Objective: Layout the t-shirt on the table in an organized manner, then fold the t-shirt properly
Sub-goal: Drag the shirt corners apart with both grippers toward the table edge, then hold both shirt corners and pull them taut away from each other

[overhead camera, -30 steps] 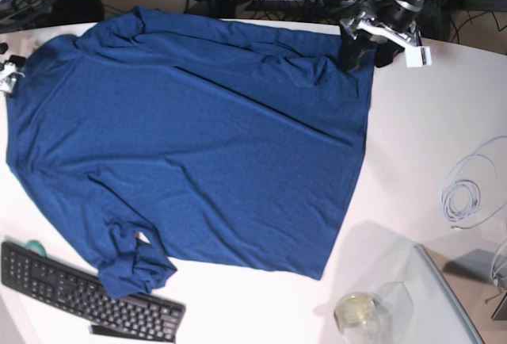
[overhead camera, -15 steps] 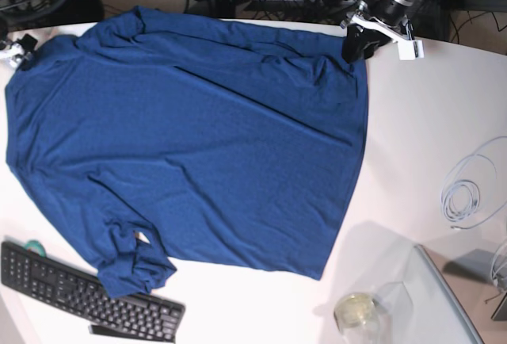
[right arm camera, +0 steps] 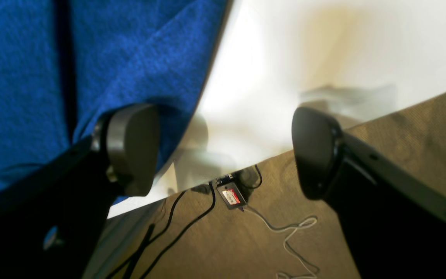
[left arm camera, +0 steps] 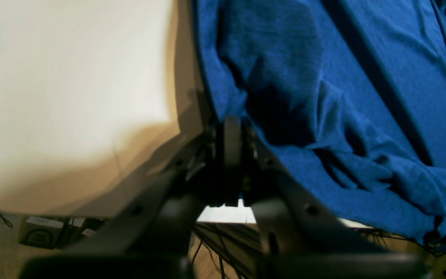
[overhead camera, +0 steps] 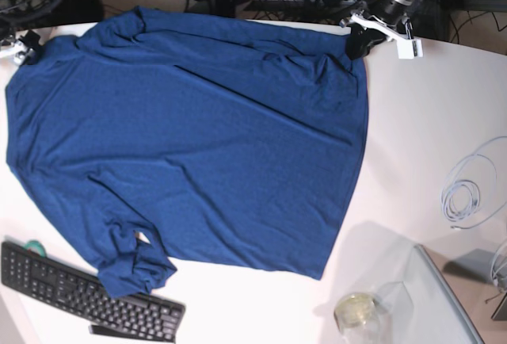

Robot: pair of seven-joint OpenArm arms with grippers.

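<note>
Lying spread on the table [overhead camera: 428, 122], t-shirt [overhead camera: 198, 138], left hand [left arm camera: 232, 128] clenched on its hem corner, right hand [right arm camera: 227, 151] released at the edge.

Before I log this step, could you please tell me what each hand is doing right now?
Left hand: closed on the edge of the t-shirt.
Right hand: open, holding nothing, one finger over the t-shirt's edge.
</note>
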